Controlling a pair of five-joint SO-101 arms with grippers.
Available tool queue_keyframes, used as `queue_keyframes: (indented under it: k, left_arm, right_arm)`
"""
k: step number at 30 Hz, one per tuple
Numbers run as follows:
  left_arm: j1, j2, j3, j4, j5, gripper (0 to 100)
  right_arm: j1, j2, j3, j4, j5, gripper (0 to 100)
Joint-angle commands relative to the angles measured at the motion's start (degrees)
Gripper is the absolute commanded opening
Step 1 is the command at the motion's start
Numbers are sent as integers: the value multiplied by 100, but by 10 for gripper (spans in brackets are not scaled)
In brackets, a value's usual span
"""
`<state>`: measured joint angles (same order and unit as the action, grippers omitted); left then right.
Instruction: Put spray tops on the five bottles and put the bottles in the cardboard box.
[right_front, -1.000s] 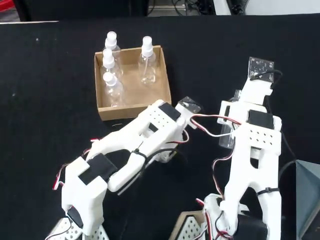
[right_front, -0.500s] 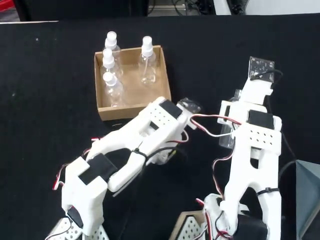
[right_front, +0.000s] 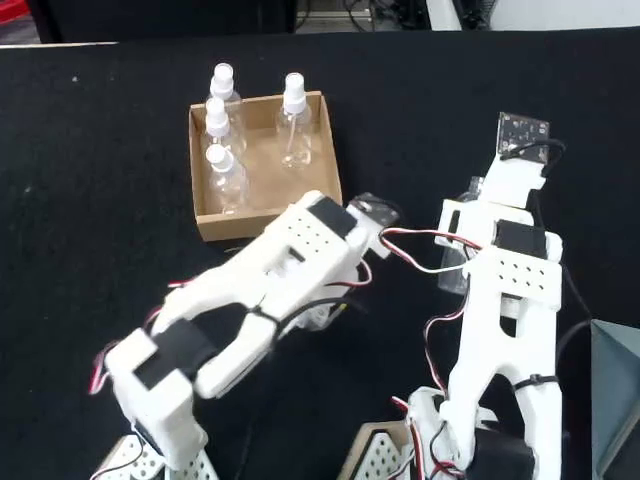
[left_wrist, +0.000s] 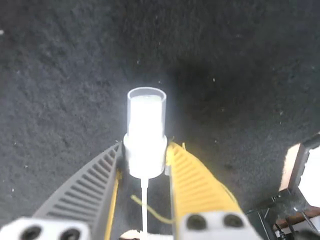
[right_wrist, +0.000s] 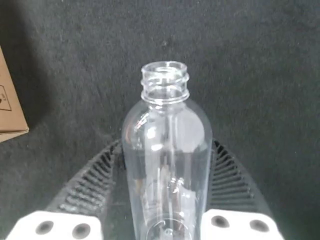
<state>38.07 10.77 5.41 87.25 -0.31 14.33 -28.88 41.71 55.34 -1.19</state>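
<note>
Left wrist view, left pincer (left_wrist: 145, 150) clamping spray top (left_wrist: 146, 120) tube-toward-wrist, right pincer (right_wrist: 167, 146) gripping bottle (right_wrist: 166, 120), seemingly upright

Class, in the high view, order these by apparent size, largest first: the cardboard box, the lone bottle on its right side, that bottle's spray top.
1. cardboard box
2. lone bottle
3. spray top
The gaps are clear; nearness to the camera does not change the order.

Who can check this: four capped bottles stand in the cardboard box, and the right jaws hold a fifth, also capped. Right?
No: the fifth bottle is uncapped, its neck open, as the right wrist view shows. The rest holds.
</note>
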Motion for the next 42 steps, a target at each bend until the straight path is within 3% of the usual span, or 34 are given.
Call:
queue_keyframes:
  k: [1, 12, 18, 34, 42]
  left_arm:
    - [-286, -1081, 382, -246, -62, 29]
    - [-716, -2303, 927, -299, -62, 29]
    - [-831, -2892, 1455, -747, -62, 29]
    - [-840, -4695, 2484, -1380, -62, 29]
    - [-1578, -5556, 2668, -1521, -9, 29]
  right_arm:
    - [123, -277, -22, -132, -26, 150]
    - [105, -365, 40, -88, -26, 149]
    - [97, -1138, 295, 105, -26, 149]
    - [-545, -2826, 1121, 70, 35, 149]
    - [-1354, -3433, 1455, 70, 35, 149]
